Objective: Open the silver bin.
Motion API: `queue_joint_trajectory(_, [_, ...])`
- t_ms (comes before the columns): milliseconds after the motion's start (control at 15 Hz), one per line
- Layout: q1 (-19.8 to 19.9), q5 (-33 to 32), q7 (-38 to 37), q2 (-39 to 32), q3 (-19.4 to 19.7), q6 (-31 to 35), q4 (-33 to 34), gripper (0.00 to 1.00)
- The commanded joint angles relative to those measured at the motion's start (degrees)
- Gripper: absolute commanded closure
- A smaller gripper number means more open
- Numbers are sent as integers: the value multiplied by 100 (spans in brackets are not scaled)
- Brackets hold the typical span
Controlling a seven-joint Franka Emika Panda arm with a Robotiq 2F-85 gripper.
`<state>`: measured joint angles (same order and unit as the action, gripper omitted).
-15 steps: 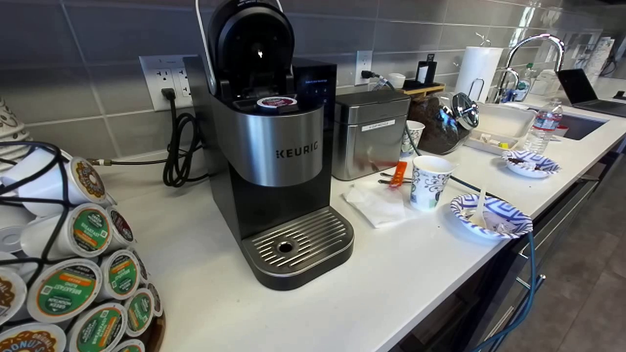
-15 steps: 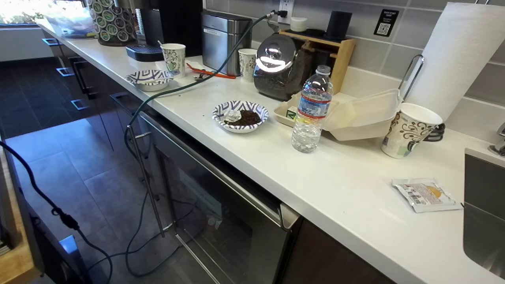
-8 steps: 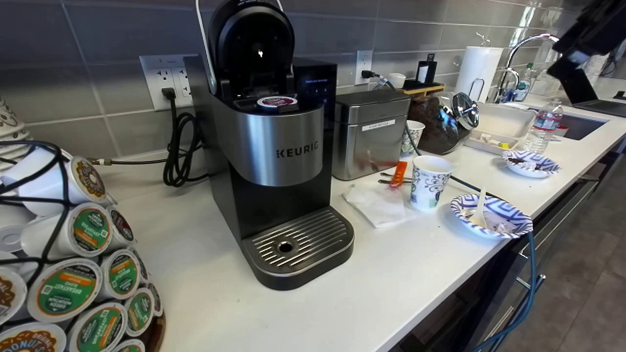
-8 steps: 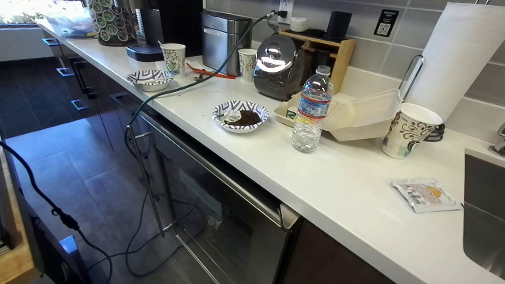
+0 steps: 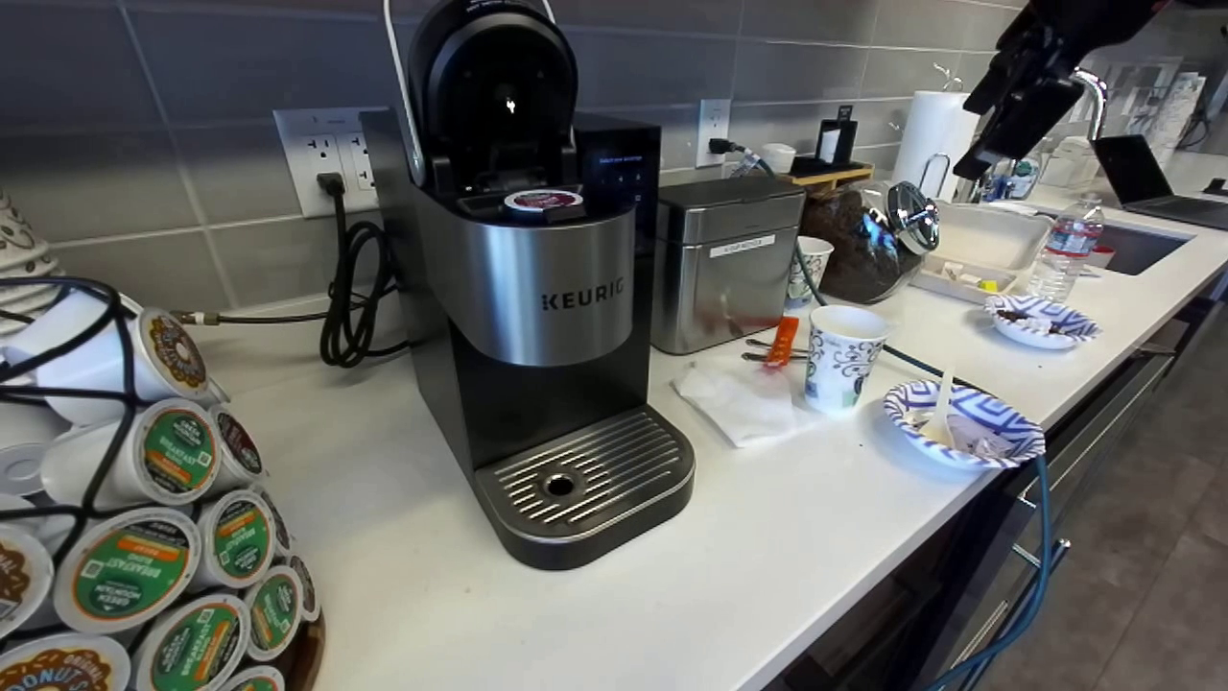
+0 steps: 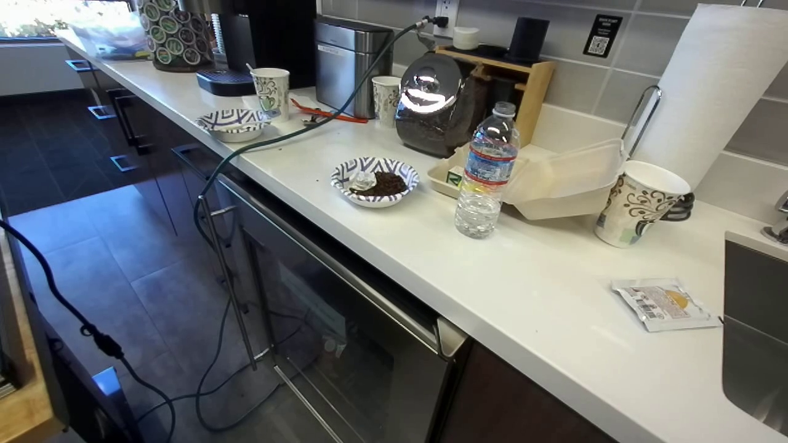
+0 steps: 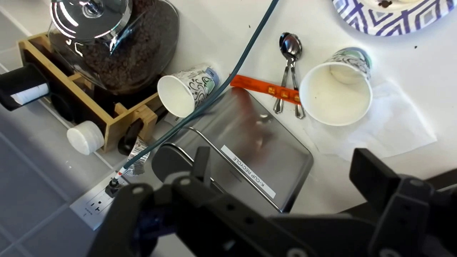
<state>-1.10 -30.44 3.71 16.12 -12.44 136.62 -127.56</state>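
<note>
Silver bin (image 5: 724,283) sits on the counter (image 5: 614,624) with its lid (image 5: 734,213) down in both exterior views. Opening not yet begun. Coffee machine (image 5: 542,288) is just beside it, at 9 o'clock in an exterior view. Gripper (image 7: 285,164) is wide, fingers (image 7: 373,175) holding nothing; in the exterior view that shows it, it hangs at the bin's 2 o'clock, higher and well apart. I judge this as the approach.

Clock below is the wrist view, bin as hub. Jar (image 7: 139,57) at 10, paper cup (image 7: 334,94) at 2. Cord (image 7: 246,52) runs from 1 past the bin's 10 o'clock side to 8; can't tell if it touches. Spoons (image 7: 292,50) at 1. Label (image 7: 248,171) on the bin's front, right by the lid's edge: good aiming mark.

Plan: I'd travel high over jar and cord, line up on the front before dropping, then bring the fingers together into one stiff tip. Work that against the lid's front edge, lift slowly. Can't see a hinge; guessing rear. Bin may be light and slide, so pull up, don't push.
</note>
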Motion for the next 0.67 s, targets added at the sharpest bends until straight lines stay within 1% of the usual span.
queue_joint_trajectory(0, [-116, -31, -19, 24, 95, -23, 11, 0])
queue_joint_trajectory(200, [-131, -28, -18, 71, 89, -23, 10, 0])
queue_joint_trajectory(267, [-13, -407, -434, -34, -41, 152, 5, 0])
queue_joint_trajectory(333, [104, -841, -716, -213, -62, 642, -51, 0])
queue_joint_trajectory(400, [181, -1250, -967, -340, -67, 900, -52, 0])
queue_joint_trajectory(467, [284, -1811, -1247, -494, -45, 1338, -70, 0])
queue_joint_trajectory(533, [707, -2246, -1398, -608, -283, 1814, -45, 0])
queue_joint_trajectory(600, [657, -2725, -1690, -846, -126, 2108, 54, 0])
